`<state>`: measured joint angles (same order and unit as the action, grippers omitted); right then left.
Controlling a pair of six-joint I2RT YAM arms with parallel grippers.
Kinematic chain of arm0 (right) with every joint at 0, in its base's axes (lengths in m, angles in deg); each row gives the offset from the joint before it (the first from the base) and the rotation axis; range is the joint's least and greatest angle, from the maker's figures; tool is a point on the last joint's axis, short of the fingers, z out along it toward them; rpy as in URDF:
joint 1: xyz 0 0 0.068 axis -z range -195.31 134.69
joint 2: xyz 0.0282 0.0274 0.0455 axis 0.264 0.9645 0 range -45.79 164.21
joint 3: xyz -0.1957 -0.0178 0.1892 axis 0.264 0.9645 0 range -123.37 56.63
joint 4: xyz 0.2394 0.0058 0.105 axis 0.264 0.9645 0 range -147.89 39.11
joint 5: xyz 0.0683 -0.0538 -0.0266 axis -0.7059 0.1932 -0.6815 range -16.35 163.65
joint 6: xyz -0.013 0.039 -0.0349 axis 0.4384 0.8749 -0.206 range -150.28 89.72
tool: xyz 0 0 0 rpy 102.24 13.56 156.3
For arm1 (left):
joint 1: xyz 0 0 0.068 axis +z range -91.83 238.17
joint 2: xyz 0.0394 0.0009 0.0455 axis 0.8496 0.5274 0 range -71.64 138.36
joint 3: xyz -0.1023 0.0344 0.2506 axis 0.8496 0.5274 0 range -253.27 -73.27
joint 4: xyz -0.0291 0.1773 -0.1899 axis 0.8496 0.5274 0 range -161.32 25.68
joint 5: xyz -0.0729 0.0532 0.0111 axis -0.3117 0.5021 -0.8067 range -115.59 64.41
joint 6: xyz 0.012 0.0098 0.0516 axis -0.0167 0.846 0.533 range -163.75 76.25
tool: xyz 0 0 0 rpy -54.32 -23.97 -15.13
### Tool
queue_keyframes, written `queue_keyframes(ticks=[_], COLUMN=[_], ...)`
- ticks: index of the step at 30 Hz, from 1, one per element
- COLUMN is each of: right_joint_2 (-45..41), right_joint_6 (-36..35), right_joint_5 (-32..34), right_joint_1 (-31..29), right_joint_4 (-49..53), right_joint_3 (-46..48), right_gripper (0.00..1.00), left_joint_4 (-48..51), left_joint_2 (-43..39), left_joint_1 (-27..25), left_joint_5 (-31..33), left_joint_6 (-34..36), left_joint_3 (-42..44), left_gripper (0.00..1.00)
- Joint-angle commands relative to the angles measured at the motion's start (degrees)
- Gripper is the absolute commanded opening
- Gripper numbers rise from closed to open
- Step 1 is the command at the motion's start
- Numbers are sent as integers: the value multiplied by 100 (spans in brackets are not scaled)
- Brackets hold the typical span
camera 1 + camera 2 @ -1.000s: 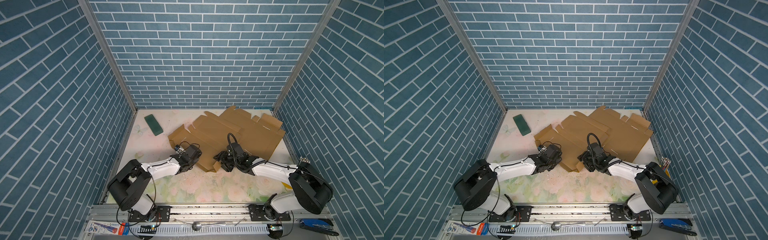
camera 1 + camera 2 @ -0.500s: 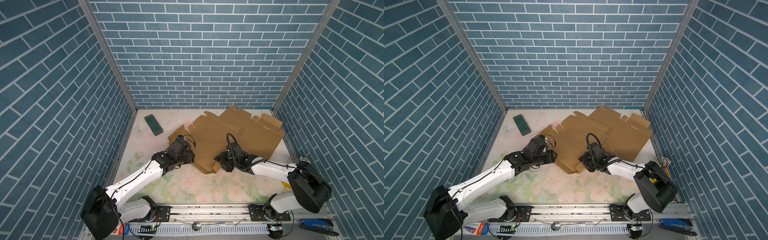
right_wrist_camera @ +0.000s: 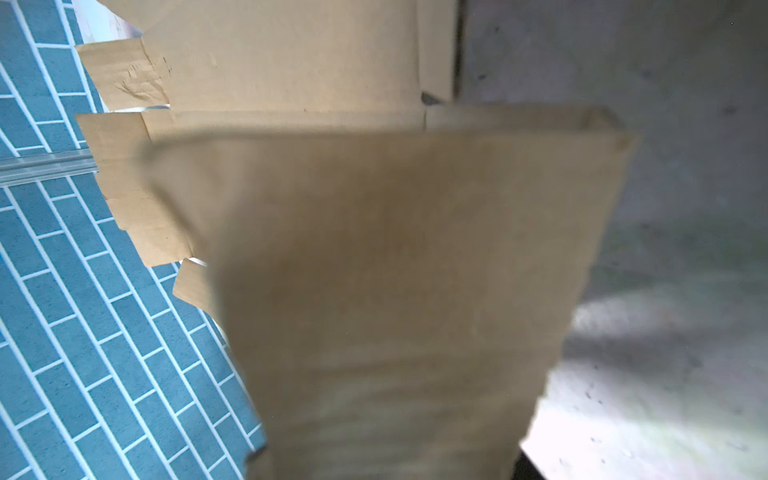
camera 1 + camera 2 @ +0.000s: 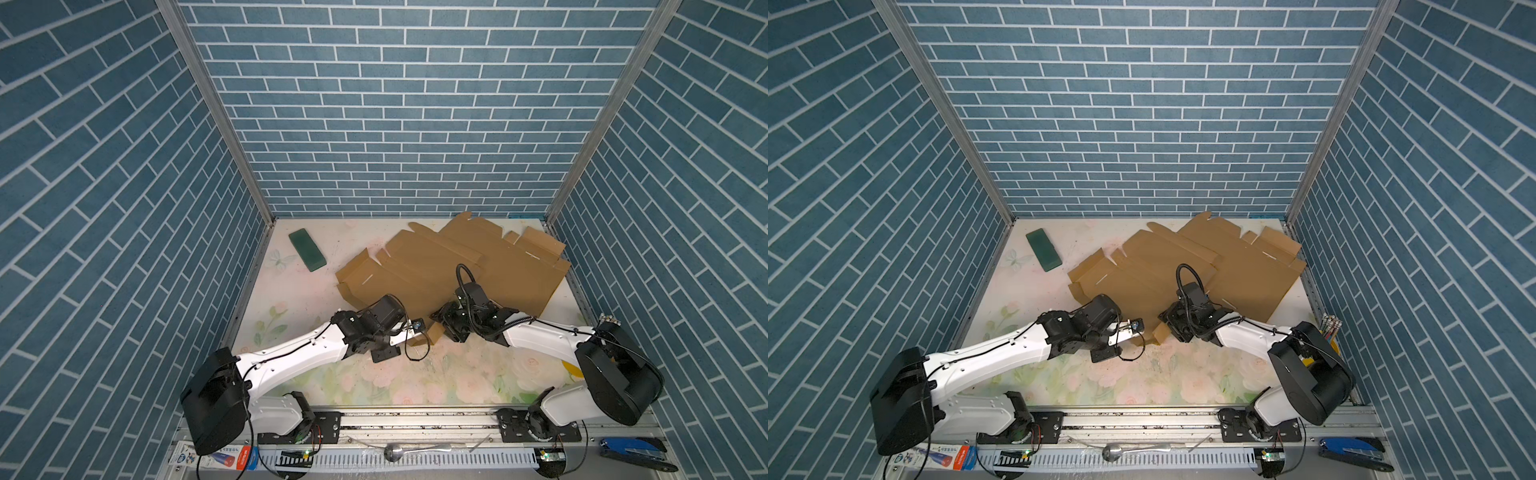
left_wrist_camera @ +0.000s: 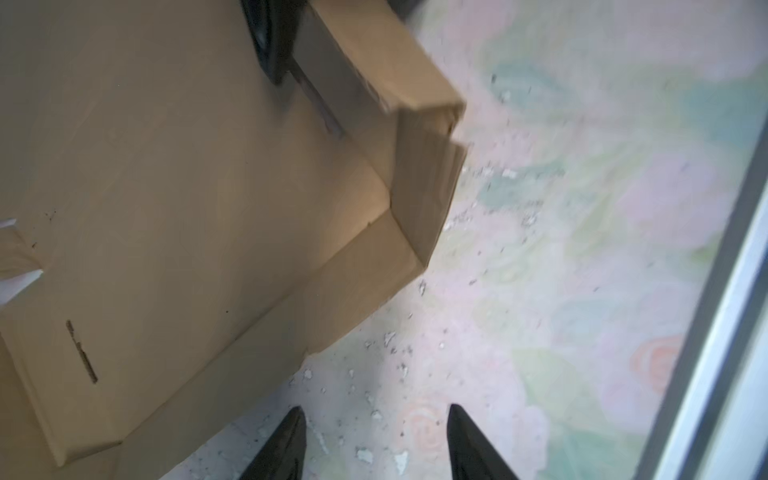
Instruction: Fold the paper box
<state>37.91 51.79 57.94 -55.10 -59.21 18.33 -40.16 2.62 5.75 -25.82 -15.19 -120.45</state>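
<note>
Left wrist view shows the trouble spot. One corner of the paper box [image 5: 166,187] is lifted, with a long flap [image 5: 374,54] standing up and a short tab [image 5: 428,187] bent beside it, while the rest is flat cardboard. I judge the flap likely to spring back flat if its support slips, since the crease looks only half set. The blank looks light and lies loose on the surface [image 5: 582,270], so a sideways push could slide it toward the green block [image 4: 307,250] instead of bending it. Both hands work close together at this corner and could knock each other.

The box lies spread out near the green block, not touching it. The left hand [image 5: 374,444] has its fingers spread with nothing between them, over bare surface just off the box's edge and short of the tab. The right hand [image 4: 451,328] is at the flap, with a dark finger against its inner face. Blurred cardboard fills the right wrist view, so I cannot tell whether it is clamped on the flap or only propping it.
</note>
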Motion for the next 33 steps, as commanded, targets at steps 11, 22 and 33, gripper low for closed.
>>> queue_keyframes(ticks=[11, 22, 33], right_joint_2=[125, 31, -810], right_joint_6=[-164, -282, -1030], right_joint_5=[-449, -589, -601], right_joint_1=[121, 224, 749], right_joint_4=[-142, -56, 1277], right_joint_3=[-259, -239, -239], right_gripper=[52, 52, 65], left_joint_4=[-1933, -2208, -202], left_joint_2=[515, 1225, 1971], left_joint_1=[-13, 151, 136], left_joint_5=[762, 579, -677], left_joint_6=[2412, 2793, 2130], left_joint_3=[563, 371, -1191], left_gripper=[53, 36, 12])
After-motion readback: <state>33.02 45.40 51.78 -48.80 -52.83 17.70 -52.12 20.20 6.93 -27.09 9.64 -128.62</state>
